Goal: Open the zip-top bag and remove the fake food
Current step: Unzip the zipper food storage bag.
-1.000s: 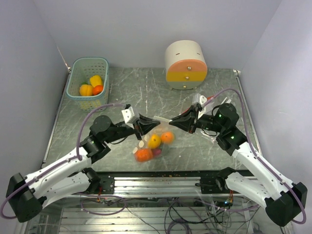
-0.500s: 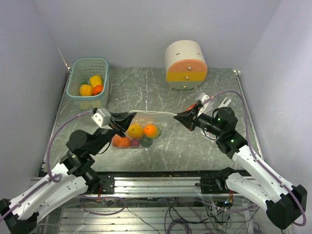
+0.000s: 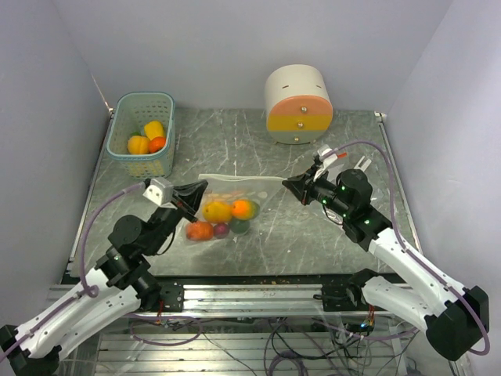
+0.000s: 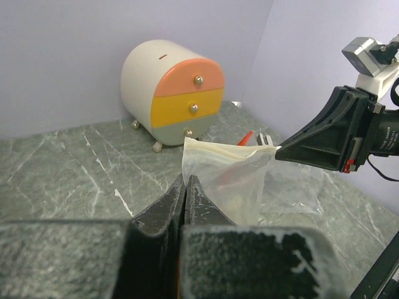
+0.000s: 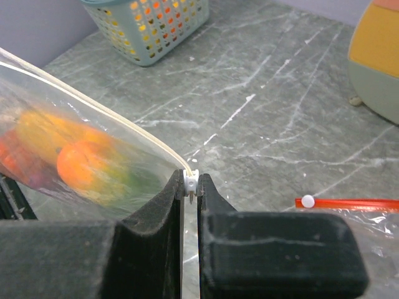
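Tabletop of grey veined stone [image 3: 235,149] is occupied at its far edge by a round cream drawer cabinet with orange and yellow fronts [image 3: 297,95]. At the far left stands a pale teal plastic mesh basket [image 3: 142,166], in which a few yellow and orange plastic pieces [image 3: 145,139] are seen. Nearer the arms, a clear zip-top plastic bag [image 3: 244,188] is stretched between the two grippers, with its upper edge raised and its body sagging low. The fake food, small glossy yellow, orange, red and green plastic fruits and vegetables [image 3: 221,213], is gathered inside the bag toward its left end. The left gripper [image 3: 200,188] is closed tight on the bag's film at the left end. The right gripper [image 3: 288,185] is pinched shut on the small white zip slider [image 5: 191,181] at the right end. Whether the zip is parted cannot be told. The step in hand is judged to be running the slider along its track. It would best be done with the left pinch used as a fixed anchor and the track drawn taut and straight. The slider should be pulled in line with the track rather than upward, so that it is not dragged from the pads and the food's weight is not set swinging.
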You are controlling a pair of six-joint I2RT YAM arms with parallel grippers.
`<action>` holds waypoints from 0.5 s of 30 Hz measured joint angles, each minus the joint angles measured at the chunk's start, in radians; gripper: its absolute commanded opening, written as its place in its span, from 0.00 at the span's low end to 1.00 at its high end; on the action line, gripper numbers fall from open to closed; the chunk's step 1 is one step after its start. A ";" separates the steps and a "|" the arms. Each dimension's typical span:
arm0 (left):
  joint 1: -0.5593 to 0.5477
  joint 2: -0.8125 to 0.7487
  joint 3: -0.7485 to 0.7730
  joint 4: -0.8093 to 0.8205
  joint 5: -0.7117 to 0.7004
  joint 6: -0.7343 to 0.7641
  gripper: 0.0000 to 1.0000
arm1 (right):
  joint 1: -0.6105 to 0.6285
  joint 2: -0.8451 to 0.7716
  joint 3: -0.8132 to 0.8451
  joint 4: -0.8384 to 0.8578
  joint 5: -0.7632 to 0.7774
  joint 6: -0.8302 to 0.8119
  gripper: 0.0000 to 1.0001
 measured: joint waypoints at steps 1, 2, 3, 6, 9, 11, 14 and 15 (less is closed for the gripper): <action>0.001 0.023 0.001 0.012 0.000 0.000 0.07 | -0.003 0.008 0.000 0.000 0.005 0.000 0.00; 0.002 0.046 0.002 0.025 0.001 0.000 0.07 | -0.008 0.017 0.000 -0.001 0.012 0.001 0.00; 0.003 0.068 0.003 0.040 0.003 -0.001 0.07 | -0.012 0.023 0.000 -0.003 0.018 0.000 0.00; 0.006 0.126 0.003 0.091 0.018 -0.005 0.07 | -0.023 0.035 0.000 -0.017 0.029 -0.001 0.00; 0.009 0.179 0.003 0.146 0.046 -0.016 0.07 | -0.027 0.041 0.002 -0.033 0.024 -0.005 0.00; 0.009 0.213 0.002 0.183 0.066 -0.022 0.07 | -0.028 0.040 0.002 -0.037 0.008 -0.006 0.00; 0.009 0.274 -0.008 0.252 0.102 -0.039 0.07 | -0.028 0.040 0.002 -0.036 -0.029 -0.008 0.00; 0.010 0.299 -0.014 0.276 0.116 -0.048 0.07 | -0.028 0.040 0.002 -0.035 -0.042 -0.008 0.00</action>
